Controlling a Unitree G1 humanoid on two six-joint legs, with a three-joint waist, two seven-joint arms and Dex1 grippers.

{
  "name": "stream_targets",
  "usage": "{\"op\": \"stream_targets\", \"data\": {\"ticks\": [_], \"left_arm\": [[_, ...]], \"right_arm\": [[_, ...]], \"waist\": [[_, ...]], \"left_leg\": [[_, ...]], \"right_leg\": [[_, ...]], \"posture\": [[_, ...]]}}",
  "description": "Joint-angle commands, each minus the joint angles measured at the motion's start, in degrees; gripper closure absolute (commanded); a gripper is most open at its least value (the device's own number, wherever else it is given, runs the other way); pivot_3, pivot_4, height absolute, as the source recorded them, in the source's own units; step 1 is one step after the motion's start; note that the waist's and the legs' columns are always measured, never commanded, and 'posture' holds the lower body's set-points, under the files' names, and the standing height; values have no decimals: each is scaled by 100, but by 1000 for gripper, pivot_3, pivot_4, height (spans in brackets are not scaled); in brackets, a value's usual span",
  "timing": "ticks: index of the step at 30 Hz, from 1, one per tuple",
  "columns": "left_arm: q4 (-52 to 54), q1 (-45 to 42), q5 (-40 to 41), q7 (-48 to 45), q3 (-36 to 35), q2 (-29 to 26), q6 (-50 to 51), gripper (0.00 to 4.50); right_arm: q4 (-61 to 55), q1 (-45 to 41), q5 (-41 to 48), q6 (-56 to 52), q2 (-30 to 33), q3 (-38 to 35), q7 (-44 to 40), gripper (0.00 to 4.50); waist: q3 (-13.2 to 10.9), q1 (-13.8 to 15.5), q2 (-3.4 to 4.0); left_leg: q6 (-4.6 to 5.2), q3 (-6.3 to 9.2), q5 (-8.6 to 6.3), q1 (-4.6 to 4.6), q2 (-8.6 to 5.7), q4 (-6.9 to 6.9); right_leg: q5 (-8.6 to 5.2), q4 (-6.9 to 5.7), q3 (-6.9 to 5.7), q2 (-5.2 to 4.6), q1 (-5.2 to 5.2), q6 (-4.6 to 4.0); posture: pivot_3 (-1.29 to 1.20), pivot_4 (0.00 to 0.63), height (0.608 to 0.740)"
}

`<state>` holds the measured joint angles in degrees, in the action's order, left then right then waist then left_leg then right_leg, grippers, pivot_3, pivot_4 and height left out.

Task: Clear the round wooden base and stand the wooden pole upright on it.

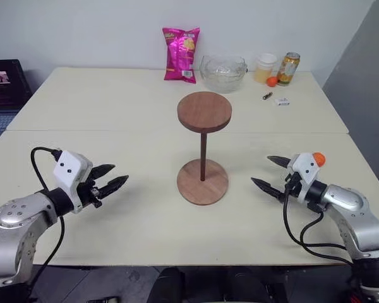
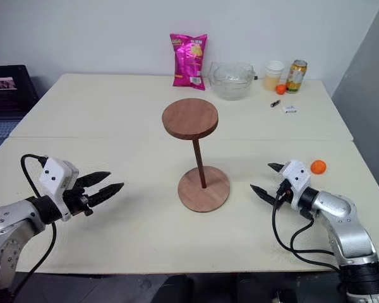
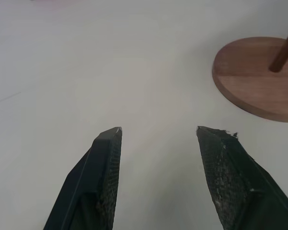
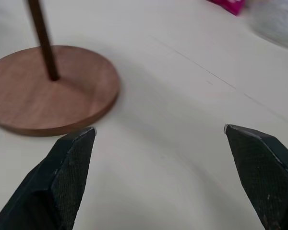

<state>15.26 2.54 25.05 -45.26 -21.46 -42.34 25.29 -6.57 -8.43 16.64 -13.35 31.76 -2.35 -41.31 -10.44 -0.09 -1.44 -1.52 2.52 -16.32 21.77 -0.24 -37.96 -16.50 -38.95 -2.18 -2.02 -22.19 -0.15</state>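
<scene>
- Two pale tables [image 1: 114, 208] butted together stand before a plain white wall; I work over the near one.
- The round wooden base [image 1: 203, 182] lies flat at mid-table, between my two grippers and nothing else on it.
- The wooden pole [image 1: 203, 154] stands upright in the base's centre, long axis vertical, its dark disc [image 1: 204, 112] at the top. I judge the task essentially complete.
- My left gripper [image 1: 109, 178] hovers low over the table, pointing toward the base, jaws partly apart and empty.
- My right gripper [image 1: 270, 173] hovers on the opposite side, jaws spread wide and empty, also aimed at the base.
- The right gripper looks slightly nearer the base; both are apart from it, touching nothing.
- Containers at the far edge: a clear glass bowl [image 1: 223, 73], contents not discernible; a cup [image 1: 264, 67] holding yellowish liquid; a can [image 1: 288, 69]; a sealed pink snack bag [image 1: 180, 54].
- An orange ball [image 2: 318, 166] lies on the table near my right wrist.
- Any further move should avoid knocking the pole.
</scene>
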Motion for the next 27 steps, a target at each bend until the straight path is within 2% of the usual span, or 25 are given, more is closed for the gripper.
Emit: {"op": "stream_targets", "data": {"ticks": [1, 5, 9, 27], "left_arm": [[45, -45, -330, 489, 67, 377, -563, 1945], [366, 196, -504, 611, 396, 659, -718, 1945], [416, 461, -596, 739, 434, 785, -869, 1945], [834, 86, -293, 1346, 411, 947, 141, 1945]], "right_arm": [[226, -48, -22, 432, -148, -59, -41, 0], [556, -98, -26, 648, -62, -110, -240, 0], [472, -55, -111, 804, 163, 18, -549, 0], [761, -220, 65, 867, 290, -192, -851, 0]], "waist": [[0, -4, 1], [0, 4, 0], [0, 3, 1], [0, 2, 0]], "left_leg": [[0, -2, 0, 0, 0, 0], [0, -4, 0, 2, -1, -4], [1, -6, -1, 0, -2, -2], [1, -3, 0, -1, -1, -5]], "right_leg": [[0, 0, 2, 0, 0, 0], [1, 1, 2, -3, 1, 1], [0, 1, 3, -4, 1, 0], [1, -4, 1, -2, 4, 0]], "posture": [[0, 150, 740], [0, 150, 740], [0, 150, 740], [0, 150, 740]]}}
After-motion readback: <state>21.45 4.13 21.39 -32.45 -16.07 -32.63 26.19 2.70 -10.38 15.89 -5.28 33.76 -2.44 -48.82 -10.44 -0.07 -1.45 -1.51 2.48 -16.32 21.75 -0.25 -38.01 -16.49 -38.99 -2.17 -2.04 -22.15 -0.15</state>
